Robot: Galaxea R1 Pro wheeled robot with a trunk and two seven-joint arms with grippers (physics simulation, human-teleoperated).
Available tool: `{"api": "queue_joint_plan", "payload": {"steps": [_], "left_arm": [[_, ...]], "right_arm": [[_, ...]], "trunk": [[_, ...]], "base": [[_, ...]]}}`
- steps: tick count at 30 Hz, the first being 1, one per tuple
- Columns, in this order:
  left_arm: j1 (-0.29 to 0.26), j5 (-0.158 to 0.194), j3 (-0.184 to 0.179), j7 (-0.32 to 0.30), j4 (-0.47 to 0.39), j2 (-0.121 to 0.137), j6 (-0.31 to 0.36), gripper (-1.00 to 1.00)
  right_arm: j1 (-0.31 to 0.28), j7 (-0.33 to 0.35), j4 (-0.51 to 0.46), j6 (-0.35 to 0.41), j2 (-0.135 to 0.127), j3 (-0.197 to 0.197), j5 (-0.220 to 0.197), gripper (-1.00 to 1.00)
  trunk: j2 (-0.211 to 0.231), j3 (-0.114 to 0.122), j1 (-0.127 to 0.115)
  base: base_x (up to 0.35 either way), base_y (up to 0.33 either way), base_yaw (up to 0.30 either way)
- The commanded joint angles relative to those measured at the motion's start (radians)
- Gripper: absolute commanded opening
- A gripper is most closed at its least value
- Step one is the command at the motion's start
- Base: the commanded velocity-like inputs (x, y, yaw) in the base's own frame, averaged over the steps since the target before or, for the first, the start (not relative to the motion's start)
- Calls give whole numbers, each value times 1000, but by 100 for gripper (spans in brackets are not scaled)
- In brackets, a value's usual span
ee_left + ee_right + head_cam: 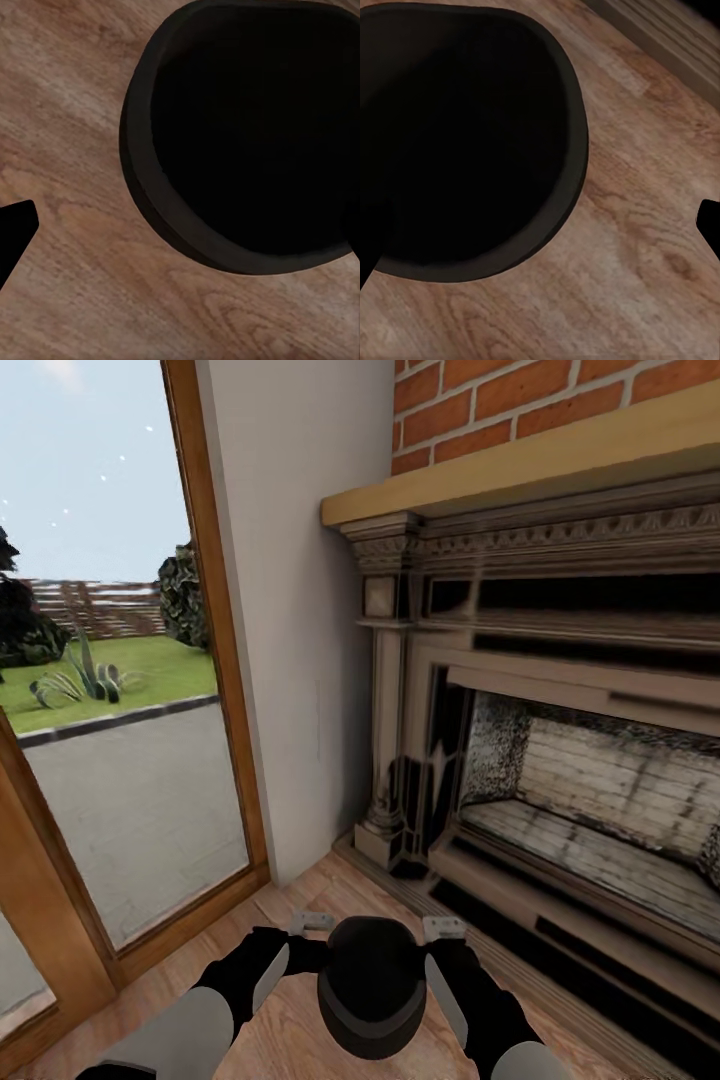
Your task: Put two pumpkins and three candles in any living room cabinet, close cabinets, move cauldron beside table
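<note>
The cauldron (372,985) sits at six o'clock in the head view, low and central, squeezed between both forearms, above the light wood plank floor (290,1040). The left gripper (310,925) is at about ten o'clock of the pot, the right gripper (443,930) at about two o'clock, each pressed in near the rim. In the left wrist view, the black mouth of the cauldron (247,135) looms large, with one dark fingertip (15,229) showing well out from the rim over the planks; the jaws look wide, one finger outside the pot. The right wrist view shows the same: the cauldron (465,142), and a dark fingertip (711,221) apart from the rim, jaws spread wide. At two o'clock stands the ornate fireplace (560,760) under red brick (520,405), and at ten o'clock a glass door (110,660) looks onto a lawn.
</note>
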Motion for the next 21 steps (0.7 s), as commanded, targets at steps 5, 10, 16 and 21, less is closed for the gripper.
{"api": "queue_joint_plan", "payload": {"steps": [5, 10, 16, 21], "left_arm": [[0, 4, -5, -1, -2, 1, 5, 100], [0, 4, -5, 1, -3, 1, 4, 100], [0, 4, -5, 3, -3, 1, 4, 100], [0, 4, -5, 2, -3, 1, 4, 100]], "right_arm": [[-27, -4, -5, 4, 0, 2, -11, 100], [-38, -2, -2, 3, -2, 1, -12, 100], [-41, -1, 4, 3, 0, 1, -12, 100], [-41, -1, 5, 3, 0, 1, -12, 100]], "trunk": [[-8, -4, 4], [-8, -4, 4], [-8, -4, 4], [-8, -4, 4]], "base": [[0, 0, 0], [4, 0, 0], [122, 0, 0], [36, 0, 0]]}}
